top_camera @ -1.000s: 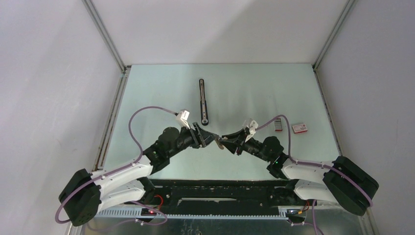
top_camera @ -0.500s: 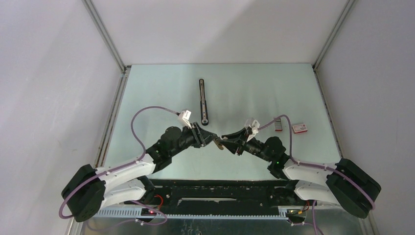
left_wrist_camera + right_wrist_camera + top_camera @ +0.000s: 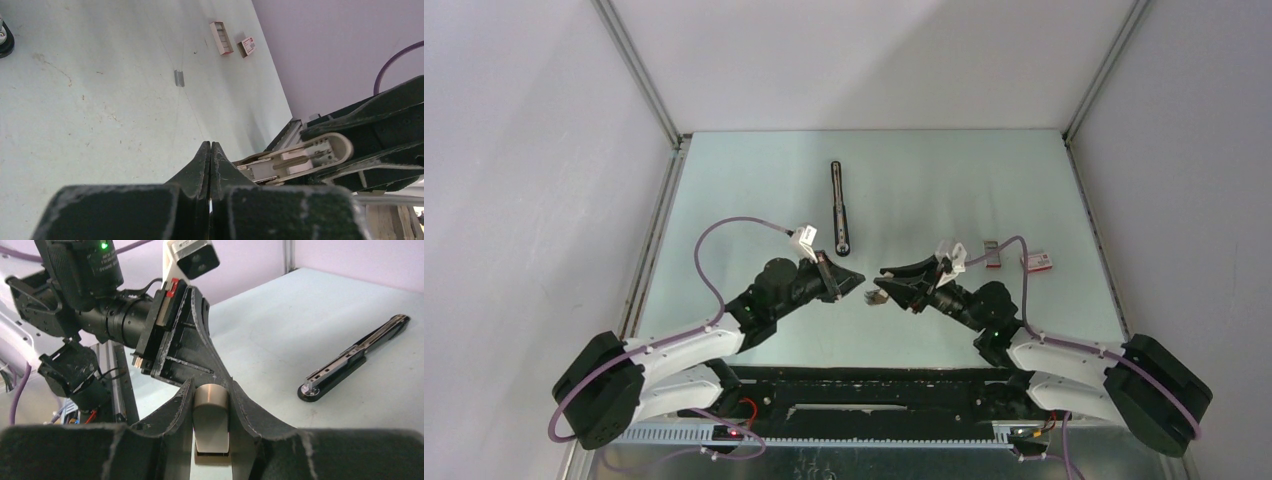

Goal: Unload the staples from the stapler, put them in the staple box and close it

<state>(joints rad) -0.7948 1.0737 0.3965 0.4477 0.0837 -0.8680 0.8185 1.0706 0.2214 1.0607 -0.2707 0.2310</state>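
The stapler (image 3: 838, 205) is a long thin black bar lying on the table beyond both arms, seen side-on in the right wrist view (image 3: 355, 357). My right gripper (image 3: 211, 385) is shut on a beige metal part (image 3: 211, 415) with a rounded end, which the left wrist view shows with its inner rails (image 3: 295, 159). My left gripper (image 3: 210, 144) is shut, fingers pressed together with nothing showing between them. In the top view the left gripper (image 3: 860, 283) and right gripper (image 3: 876, 293) face each other tip to tip, a small gap apart. A short silvery strip, the staples (image 3: 179, 78), lies on the table.
A small red-and-white box (image 3: 1035, 262) and a grey tray (image 3: 992, 254) sit at the right of the table, also in the left wrist view as box (image 3: 248, 46) and tray (image 3: 222, 37). Metal frame rails (image 3: 652, 250) border the table.
My left gripper has shut from open. The right gripper has risen slightly with the beige part, leaving a small gap between the two tips.
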